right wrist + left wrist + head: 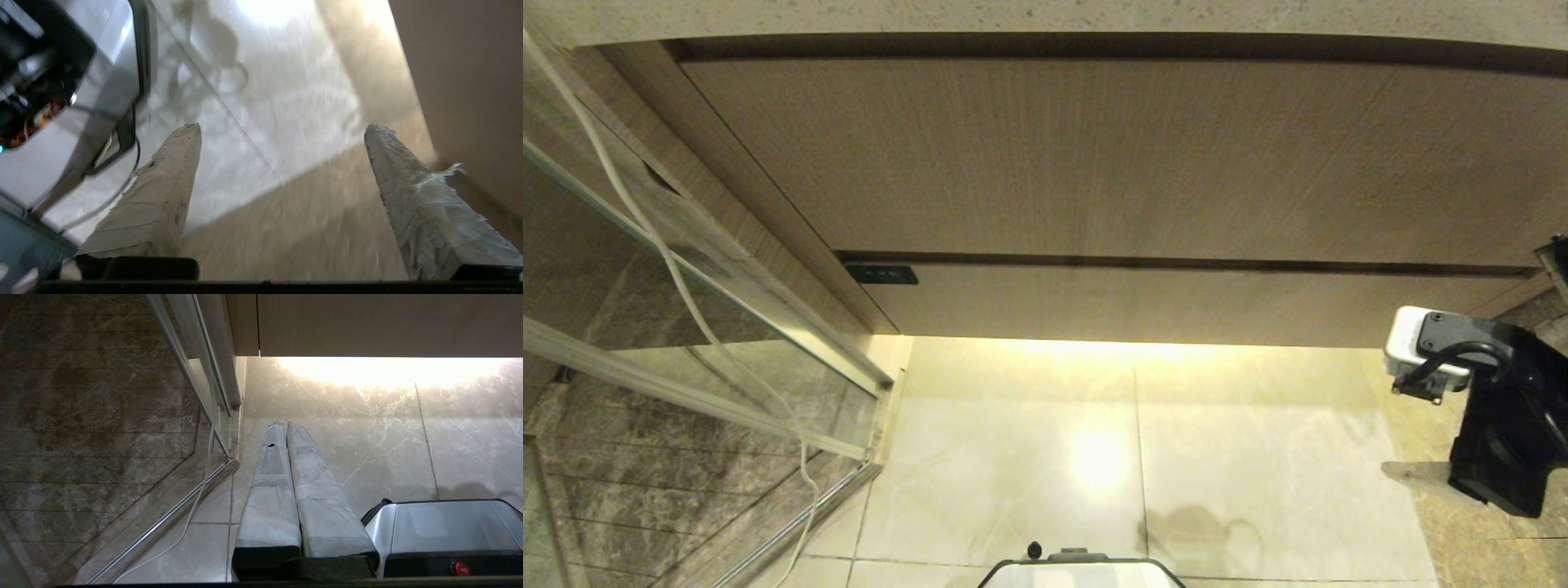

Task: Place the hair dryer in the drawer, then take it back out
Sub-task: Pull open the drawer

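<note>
A wide cabinet of light-brown wood-grain panels fills the far side: a tall front panel [1111, 155] above, and below it a lower, shallow wood-grain drawer front [1176, 302], pushed in flush. A pale speckled stone desk [1045, 16] caps the cabinet. Warm light spills from under it onto glossy cream marble floor tiles [1013, 457]. To the left stands a glass shower screen [645, 269] with a metal frame, dark veined stone behind it, and a thin white cord [686, 302] trailing down. The small white hair dryer shows in no view.

The right gripper [282, 130] hangs at the right, near the cabinet, its cloth-wrapped fingers [163, 196] spread wide and empty over the floor. The left gripper [286, 428] hangs low beside the robot's silver base [445, 526], fingers pressed together, holding nothing.
</note>
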You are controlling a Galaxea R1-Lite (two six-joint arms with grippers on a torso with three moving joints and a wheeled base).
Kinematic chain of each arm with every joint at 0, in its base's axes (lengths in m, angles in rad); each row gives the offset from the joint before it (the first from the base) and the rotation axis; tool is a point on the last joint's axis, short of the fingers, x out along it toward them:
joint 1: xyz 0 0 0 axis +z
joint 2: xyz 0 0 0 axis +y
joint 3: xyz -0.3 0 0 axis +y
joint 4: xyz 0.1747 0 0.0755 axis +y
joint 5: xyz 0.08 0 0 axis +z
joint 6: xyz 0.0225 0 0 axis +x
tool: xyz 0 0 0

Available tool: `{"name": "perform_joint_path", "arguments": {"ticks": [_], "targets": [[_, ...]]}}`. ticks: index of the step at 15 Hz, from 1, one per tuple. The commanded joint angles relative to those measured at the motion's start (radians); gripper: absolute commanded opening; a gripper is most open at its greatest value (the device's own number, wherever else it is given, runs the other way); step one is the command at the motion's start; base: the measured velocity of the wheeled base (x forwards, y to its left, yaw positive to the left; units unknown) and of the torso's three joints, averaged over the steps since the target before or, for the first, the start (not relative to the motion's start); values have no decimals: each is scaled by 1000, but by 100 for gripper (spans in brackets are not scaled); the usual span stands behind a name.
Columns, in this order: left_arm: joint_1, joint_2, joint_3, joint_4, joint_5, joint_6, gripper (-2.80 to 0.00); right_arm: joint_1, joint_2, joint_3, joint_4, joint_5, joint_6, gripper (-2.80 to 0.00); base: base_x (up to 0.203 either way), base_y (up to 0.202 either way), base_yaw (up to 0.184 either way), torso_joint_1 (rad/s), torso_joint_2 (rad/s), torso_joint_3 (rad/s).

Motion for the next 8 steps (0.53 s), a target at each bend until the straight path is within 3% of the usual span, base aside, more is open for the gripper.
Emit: {"name": "perform_joint_path", "arguments": {"ticks": [1,3,4,8], "targets": [[0,0,2,0,0,0,-280,1,72,46,-146,45,-73,0,0,0,0,0,0,0],[0,0,2,0,0,0,-280,0,114,95,-253,109,-223,0,0,0,0,0,0,0],[0,-1,2,0,0,0,-280,0,133,120,-331,163,-238,0,0,0,0,0,0,0],[0,0,2,0,0,0,-280,-84,273,226,-865,360,-349,0,0,0,0,0,0,0]]}}
